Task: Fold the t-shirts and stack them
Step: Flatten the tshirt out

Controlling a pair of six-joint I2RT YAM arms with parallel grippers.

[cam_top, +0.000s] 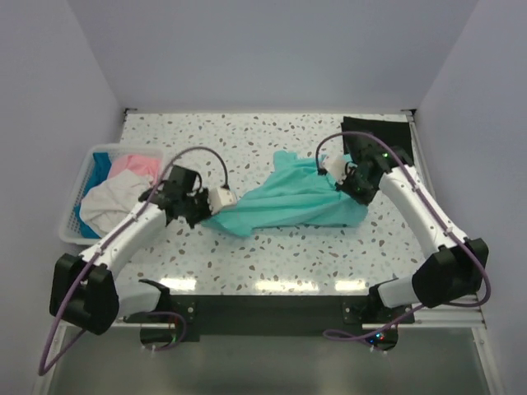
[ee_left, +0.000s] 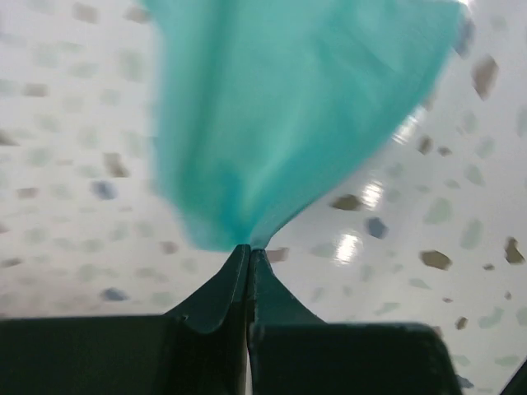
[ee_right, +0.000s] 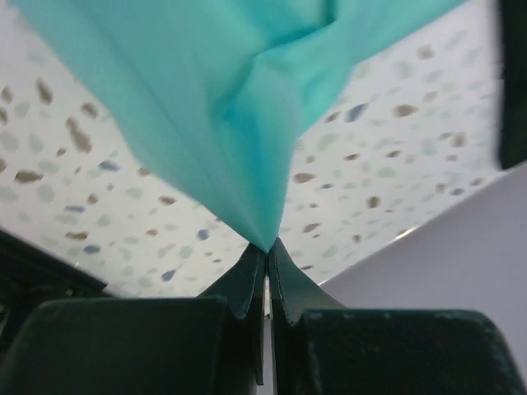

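L gripper (ee_left: 249, 248): jaws pinched tight on teal t-shirt (cam_top: 288, 202), at its near-left end. Cloth fans out from the tips. Wrist view blurry, maybe the hem, can't say which edge.
R gripper (ee_right: 268, 245): jaws together, clamped on teal t-shirt at its right end, cloth gathered to a point at the tips.
Teal t-shirt: mid-table, strung btw both grippers, bunched w/ folds, middle lying on table (cam_top: 247, 140).
Black t-shirt (cam_top: 375, 132): flat at far-right corner of table, just behind R gripper.
Basket (cam_top: 78, 188): white slatted, on left side of table, beside L arm.
Pink t-shirt (cam_top: 136, 164): in basket, far side.
White t-shirt (cam_top: 111, 206): in basket, near side, crumpled on top.
Blue t-shirt (cam_top: 99, 164): in basket, far-left, partly under the white one.
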